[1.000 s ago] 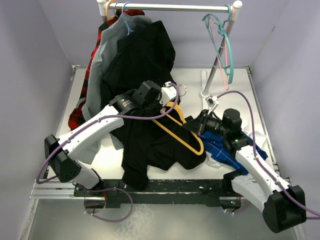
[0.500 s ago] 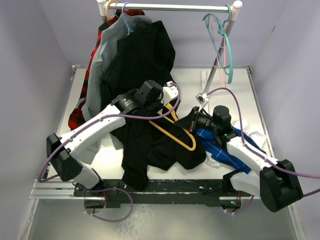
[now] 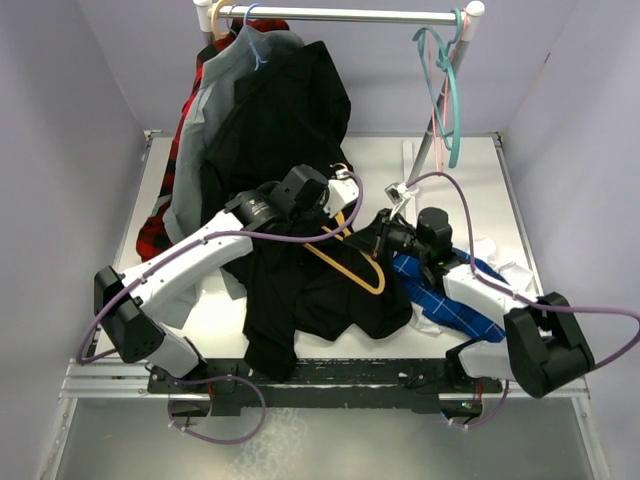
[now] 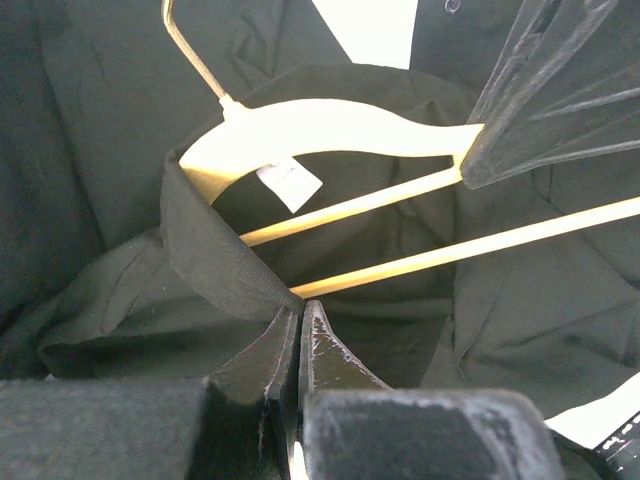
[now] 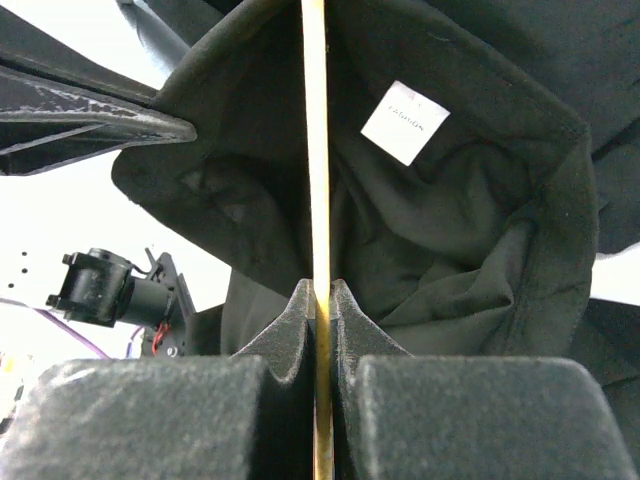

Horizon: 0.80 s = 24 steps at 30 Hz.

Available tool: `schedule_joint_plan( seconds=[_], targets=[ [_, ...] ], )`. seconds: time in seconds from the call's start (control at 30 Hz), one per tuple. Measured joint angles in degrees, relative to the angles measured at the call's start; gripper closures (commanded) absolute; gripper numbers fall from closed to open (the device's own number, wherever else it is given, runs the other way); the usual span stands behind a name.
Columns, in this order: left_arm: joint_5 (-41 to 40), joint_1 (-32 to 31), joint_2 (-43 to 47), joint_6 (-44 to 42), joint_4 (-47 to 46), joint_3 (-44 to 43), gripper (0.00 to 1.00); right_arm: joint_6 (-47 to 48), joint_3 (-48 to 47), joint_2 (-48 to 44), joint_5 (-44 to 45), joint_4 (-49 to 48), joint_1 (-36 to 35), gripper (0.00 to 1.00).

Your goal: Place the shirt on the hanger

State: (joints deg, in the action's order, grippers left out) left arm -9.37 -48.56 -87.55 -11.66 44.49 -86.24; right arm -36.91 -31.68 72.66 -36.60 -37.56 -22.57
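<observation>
The black shirt (image 3: pixel 300 295) lies crumpled on the table's middle. The yellow-orange hanger (image 3: pixel 350 265) lies across it, one arm tucked inside the collar opening. My left gripper (image 3: pixel 338 218) is shut on the shirt's collar edge (image 4: pixel 225 265) and holds it up, with the hanger (image 4: pixel 330 125) just beyond it. My right gripper (image 3: pixel 380 240) is shut on the hanger's thin bar (image 5: pixel 317 150), which runs into the open collar by a white label (image 5: pixel 405 122). The shirt (image 5: pixel 470 230) fills that view.
A second black garment (image 3: pixel 285 120), a grey shirt (image 3: pixel 215 90) and a red plaid one (image 3: pixel 160 225) hang from the rail (image 3: pixel 340 14) at back left. Teal (image 3: pixel 452 100) and pink (image 3: pixel 432 70) hangers hang at its right end. A blue-checked shirt (image 3: pixel 445 300) lies under my right arm.
My right arm has swung left toward the left gripper, pushing the hanger further into the shirt's collar. My left gripper has stayed almost still, holding the collar.
</observation>
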Motion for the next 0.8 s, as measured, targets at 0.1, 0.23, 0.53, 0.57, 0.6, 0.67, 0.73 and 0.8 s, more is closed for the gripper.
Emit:
schedule_joint_plan(
  seconds=[0.1, 0.23, 0.53, 0.57, 0.6, 0.67, 0.73, 0.8],
  targets=[
    [0.1, -0.2, 0.0, 0.1, 0.0, 0.0, 0.99, -0.1, -0.2, 2.6, -0.4, -2.6, -0.1, 1.00],
    [-0.8, -0.2, 0.0, 0.1, -0.4, 0.0, 0.98, -0.7, -0.2, 5.9, -0.9, -6.4, -0.7, 1.00],
    [4.7, -0.3, -0.6, -5.3, 0.5, -0.2, 0.01, -2.0, -0.1, 8.7, -1.0, -11.5, -1.5, 1.00],
    [6.5, -0.2, -0.3, -7.1, 0.7, -0.2, 0.01, -2.0, -0.1, 8.7, -1.0, -11.8, -1.5, 1.00],
    [8.6, 0.3, 0.1, -9.4, 1.0, -0.3, 0.01, -2.0, 0.0, 8.7, -0.9, -12.2, -1.5, 1.00],
    [14.6, 2.2, 0.9, -13.4, 1.5, -1.3, 0.01, -1.9, 0.3, 8.8, -0.9, -13.0, -1.5, 1.00],
    [22.5, 7.5, 1.1, -16.9, 1.8, -3.8, 0.01, -1.8, 0.4, 9.0, -0.9, -13.5, -1.5, 1.00],
    [29.1, 13.6, 0.8, -21.0, 2.3, -7.2, 0.01, -1.5, 0.6, 9.5, -1.0, -14.3, -1.5, 1.00]
  ],
)
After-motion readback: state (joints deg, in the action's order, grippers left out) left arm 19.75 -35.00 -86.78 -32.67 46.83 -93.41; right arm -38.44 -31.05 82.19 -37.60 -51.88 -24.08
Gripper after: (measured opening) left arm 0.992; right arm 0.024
